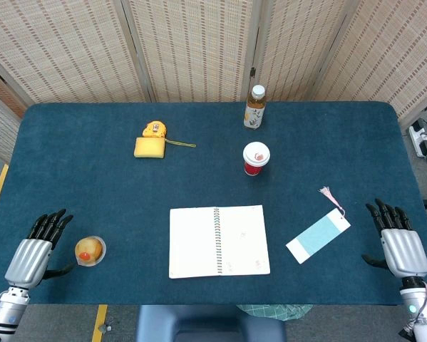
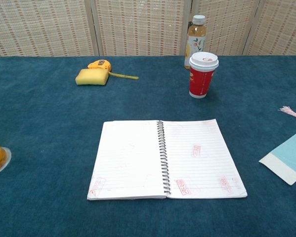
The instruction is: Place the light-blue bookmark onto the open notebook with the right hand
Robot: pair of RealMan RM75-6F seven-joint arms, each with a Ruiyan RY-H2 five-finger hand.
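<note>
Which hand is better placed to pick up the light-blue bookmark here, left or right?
The right hand. It is held open above the table just beside the bookmark, which lies right of the open notebook. The left hand is at the left edge next to a cup of fruit, with the notebook between it and the bookmark.

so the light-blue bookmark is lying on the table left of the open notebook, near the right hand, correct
Not quite: the light-blue bookmark lies on the table to the right of the open notebook, not left. It is indeed near the right hand. The head view shows this.
</note>
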